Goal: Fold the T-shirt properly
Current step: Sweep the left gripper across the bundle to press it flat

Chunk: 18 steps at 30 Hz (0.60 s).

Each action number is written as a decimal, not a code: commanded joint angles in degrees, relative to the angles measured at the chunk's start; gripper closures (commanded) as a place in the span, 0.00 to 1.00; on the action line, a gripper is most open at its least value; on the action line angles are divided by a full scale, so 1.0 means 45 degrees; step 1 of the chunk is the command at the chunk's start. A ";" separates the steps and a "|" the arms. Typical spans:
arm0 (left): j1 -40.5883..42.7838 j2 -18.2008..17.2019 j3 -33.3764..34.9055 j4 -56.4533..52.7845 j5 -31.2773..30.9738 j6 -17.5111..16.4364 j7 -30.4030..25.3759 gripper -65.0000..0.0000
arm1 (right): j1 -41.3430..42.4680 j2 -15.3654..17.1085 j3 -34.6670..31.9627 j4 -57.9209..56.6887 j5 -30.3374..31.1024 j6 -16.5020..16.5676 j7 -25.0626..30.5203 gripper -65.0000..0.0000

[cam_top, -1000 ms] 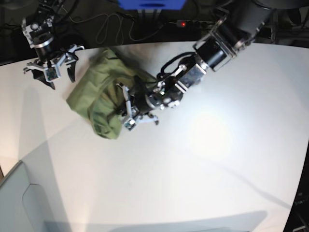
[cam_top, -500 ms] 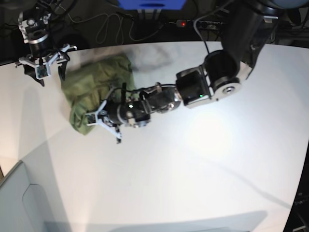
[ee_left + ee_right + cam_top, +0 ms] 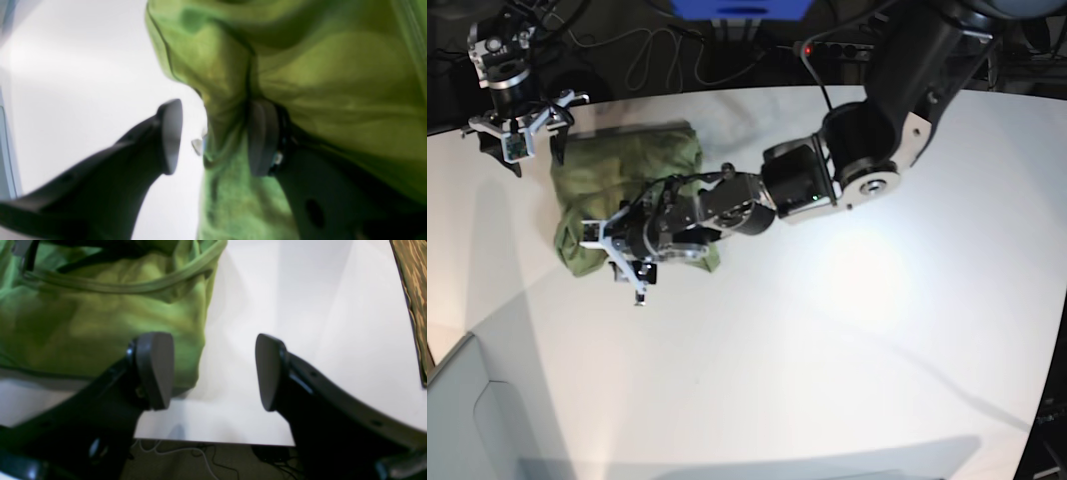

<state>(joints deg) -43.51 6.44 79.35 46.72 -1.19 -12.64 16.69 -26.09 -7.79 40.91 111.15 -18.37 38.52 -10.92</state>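
Two robot grippers are working at a sage-green T-shirt that is lying rumpled near the far edge of a white table, toward the right arm's side. The left gripper is standing with its fingers well apart over a bunched fold, one fingertip pressing against or hovering just over the cloth and the other showing over bare tabletop; no pinch is visible. The right gripper is also spreading its fingers wide near a corner of the shirt, one finger overlapping the fabric in view, the other over the table, and it is gripping nothing.

Smoothing and squaring the cloth is appearing to be the step in hand. Doing it well is calling for lifting the left fingers clear before they are moving sideways, lest they drag the fold askew. Catching only the upper layer at the hem, pulling gently and evenly, and flattening the bunched ridge before any further fold is likely keeping the edges straight. Soft jersey is readily creasing under a hurried tug.
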 commanded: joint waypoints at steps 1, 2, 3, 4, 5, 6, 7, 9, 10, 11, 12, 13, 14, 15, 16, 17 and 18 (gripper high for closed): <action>-0.0149 -0.0034 0.0037 0.0197 0.0021 -0.0404 0.0482 0.51 | -0.0035 0.0042 0.0023 0.0237 0.0224 -0.0053 0.0326 0.43; -0.0227 -0.0190 -0.0120 0.0373 0.0040 -0.0404 0.0482 0.51 | -0.0035 0.0042 0.0023 0.0237 0.0224 -0.0053 0.0326 0.43; -0.0246 -0.0288 -0.0335 0.0607 0.0040 -0.0404 0.0482 0.51 | -0.0035 0.0042 0.0023 0.0237 0.0224 -0.0053 0.0326 0.43; -0.0246 -0.0405 -0.0667 0.0920 0.0040 -0.0404 0.0502 0.51 | -0.0015 0.0042 0.0023 0.0237 0.0224 -0.0053 0.0326 0.43; -0.0246 -0.0483 -0.1057 0.1193 0.0040 -0.0404 0.0502 0.51 | -0.0015 0.0042 0.0023 0.0237 0.0224 -0.0053 0.0326 0.43; -0.0227 -0.0561 -0.1448 0.1427 0.0040 -0.0404 0.0502 0.51 | -0.0015 0.0042 0.0023 0.0237 0.0244 -0.0053 0.0326 0.43; -0.0227 -0.0639 -0.1800 0.1623 0.0060 -0.0404 0.0502 0.51 | -0.0015 0.0042 0.0023 0.0237 0.0244 -0.0053 0.0326 0.43; -0.0207 -0.0737 -0.2386 0.1994 0.0060 -0.0404 0.0502 0.51 | -0.0015 0.0042 0.0004 0.0237 0.0263 -0.0053 0.0326 0.43; -0.0207 -0.0737 -0.2581 0.2189 0.0060 -0.0404 0.0502 0.51 | -0.0015 0.0042 0.0004 0.0237 0.0263 -0.0053 0.0326 0.43; -0.0207 -0.0854 -0.2796 0.2385 0.0060 -0.0404 0.0502 0.51 | -0.0015 0.0022 0.0004 0.0237 0.0263 -0.0053 0.0326 0.43; -0.0207 -0.1089 -0.2991 0.2619 0.0060 -0.0404 0.0502 0.51 | -0.0015 0.0022 0.0004 0.0237 0.0263 -0.0053 0.0326 0.43; -0.0207 -0.1264 -0.3206 0.2951 0.0060 -0.0404 0.0502 0.51 | -0.0015 0.0022 0.0004 0.0237 0.0263 -0.0053 0.0326 0.43; -0.0207 -0.1421 -0.3402 0.3381 0.0060 -0.0404 0.0502 0.51 | 0.0044 0.0022 0.0004 0.0237 0.0263 -0.0053 0.0346 0.43; -0.0188 -0.1538 -0.3578 0.3733 0.0060 -0.0404 0.0502 0.51 | 0.0141 0.0022 0.0004 0.0237 0.0263 -0.0053 0.0326 0.43; -0.0149 -0.1733 -0.3792 0.4123 0.0060 -0.0404 0.0502 0.51 | 0.0219 0.0022 0.0004 0.0237 0.0263 -0.0053 0.0326 0.43; 0.0027 -0.1929 -0.3988 0.4534 0.0060 -0.0404 0.0502 0.51 | 0.0278 0.0022 0.0004 0.0237 0.0263 -0.0053 0.0326 0.43; 0.0261 -0.2085 -0.4164 0.4885 0.0060 -0.0404 0.0502 0.51 | 0.0317 0.0022 0.0004 0.0237 0.0263 -0.0053 0.0326 0.43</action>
<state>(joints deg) -41.32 -3.60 60.84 68.10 -0.82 -14.83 19.75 -24.47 -7.94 40.73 111.15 -18.13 38.54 -10.90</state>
